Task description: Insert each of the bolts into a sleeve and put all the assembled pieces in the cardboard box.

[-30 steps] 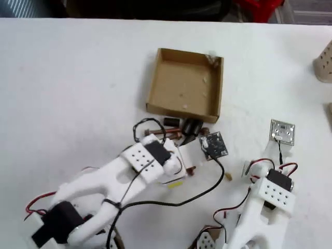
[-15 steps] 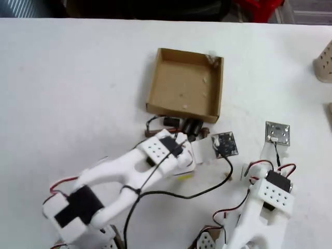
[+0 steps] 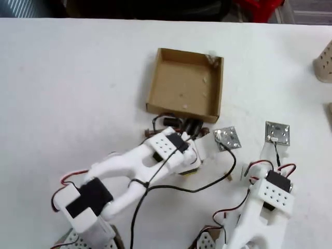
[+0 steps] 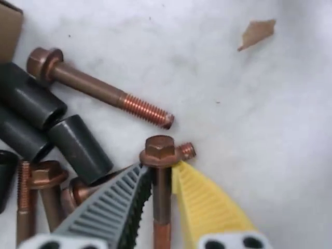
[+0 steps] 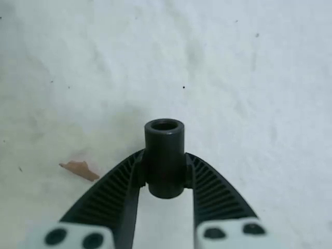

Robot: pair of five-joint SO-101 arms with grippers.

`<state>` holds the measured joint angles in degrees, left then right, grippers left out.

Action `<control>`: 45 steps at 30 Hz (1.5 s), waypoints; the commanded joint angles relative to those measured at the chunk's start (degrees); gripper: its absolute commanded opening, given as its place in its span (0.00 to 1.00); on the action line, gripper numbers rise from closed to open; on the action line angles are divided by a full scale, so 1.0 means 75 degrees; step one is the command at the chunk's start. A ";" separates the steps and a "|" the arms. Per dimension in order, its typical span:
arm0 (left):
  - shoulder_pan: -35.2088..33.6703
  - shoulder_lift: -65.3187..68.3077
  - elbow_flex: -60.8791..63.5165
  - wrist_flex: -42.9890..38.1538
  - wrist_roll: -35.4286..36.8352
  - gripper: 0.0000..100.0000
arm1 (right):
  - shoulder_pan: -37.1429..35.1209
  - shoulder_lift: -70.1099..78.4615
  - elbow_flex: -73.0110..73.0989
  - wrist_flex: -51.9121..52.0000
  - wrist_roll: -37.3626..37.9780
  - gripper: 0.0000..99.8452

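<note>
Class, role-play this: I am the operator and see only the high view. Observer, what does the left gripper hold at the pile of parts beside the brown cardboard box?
Observer: The left gripper is shut on a copper hex-head bolt, clamped by its shank, head beyond the fingertips.
Operator: And the right gripper?
Observer: The right gripper is shut on a black cylindrical sleeve, its open end sticking out past the fingertips.
Operator: Any sleeves near that bolt?
Observer: Yes, several loose black sleeves lie on the table beside it.
</note>
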<state>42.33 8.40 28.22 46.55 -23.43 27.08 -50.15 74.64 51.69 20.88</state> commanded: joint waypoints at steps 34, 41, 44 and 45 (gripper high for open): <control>-0.4671 -0.2819 0.0457 0.1313 0.3282 0.07 | 0.0018 -0.0182 -0.0047 -0.0287 0.0012 0.02; -0.5421 -0.2772 0.1383 0.0188 0.3317 0.07 | 0.0064 -0.0123 -0.0047 -0.0287 0.0023 0.02; -0.5492 -0.2772 0.1629 -0.0305 0.3317 0.07 | 0.0076 -0.0123 -0.0059 -0.0275 0.0023 0.08; -0.5492 -0.2772 0.1641 -0.0363 0.3317 0.07 | 0.0076 -0.0123 -0.0059 -0.0264 0.0023 0.10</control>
<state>1.89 -9.71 40.44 48.31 0.92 27.08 -50.15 74.64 50.29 20.88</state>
